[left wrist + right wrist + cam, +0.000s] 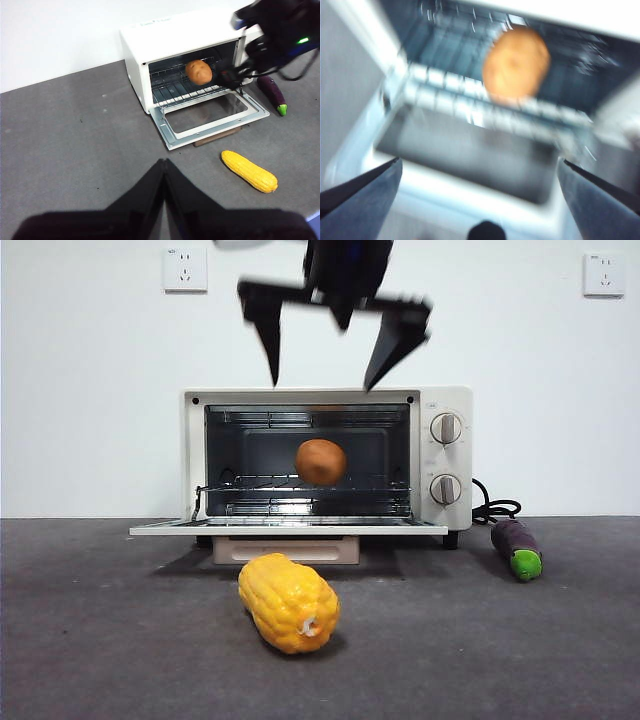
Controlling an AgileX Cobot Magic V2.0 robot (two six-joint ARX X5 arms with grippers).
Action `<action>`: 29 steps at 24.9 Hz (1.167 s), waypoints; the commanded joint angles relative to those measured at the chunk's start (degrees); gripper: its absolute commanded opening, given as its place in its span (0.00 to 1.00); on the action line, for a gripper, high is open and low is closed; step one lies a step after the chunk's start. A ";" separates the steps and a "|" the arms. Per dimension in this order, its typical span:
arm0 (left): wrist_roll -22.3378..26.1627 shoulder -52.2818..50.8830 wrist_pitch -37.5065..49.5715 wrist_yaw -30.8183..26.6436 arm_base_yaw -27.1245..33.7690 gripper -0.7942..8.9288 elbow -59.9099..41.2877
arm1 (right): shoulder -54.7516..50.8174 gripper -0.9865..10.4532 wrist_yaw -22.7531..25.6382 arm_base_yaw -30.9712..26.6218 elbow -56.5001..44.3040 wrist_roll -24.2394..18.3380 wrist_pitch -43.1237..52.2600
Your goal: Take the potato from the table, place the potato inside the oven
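1. Sitting on the wire rack inside the oven (325, 460), the potato (321, 462) rests about mid-width of the cavity, free of any claw; it is off the worktop (110, 640) already.
2. Potato is round, so no long axis matters for any regrasp.
3. Oven door (288, 527) lies folded down flat toward the near side, cavity open.
4. Right claw (335, 332) hangs above the oven's front edge, spread wide and empty, blurred in the front view; the potato lies below it and further in, toward the far wall.
5. Right wrist view confirms it: both jaws stand far apart at the frame corners, potato (516, 62) visible between and beyond them on the rack, nothing gripped.
6. Left claw (164, 165) is clenched, jaws pressed together, holding nothing, over bare worktop well to the left and near side of the oven; the right claw is clearly the nearer one.
7. Judgement: placing looks done; what remains is probably clearing the right arm away upward, maybe closing the door.
8. Corn cob (289, 602) lies on the worktop just in front of the door; eggplant (517, 548) lies right of the oven by the cord. Neither touches the potato.
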 commanded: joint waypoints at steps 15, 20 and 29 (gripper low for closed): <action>-0.83 18.47 3.52 4.11 -0.13 0.07 -2.80 | -39.30 0.08 3.82 14.45 0.07 -2.29 -28.39; 0.61 23.69 10.38 12.24 0.04 0.07 -7.50 | -44.39 0.08 3.76 14.45 0.07 -1.38 -34.29; 1.70 31.32 21.88 24.15 6.45 0.07 -18.47 | -51.74 0.08 1.20 14.45 -0.04 2.10 -37.09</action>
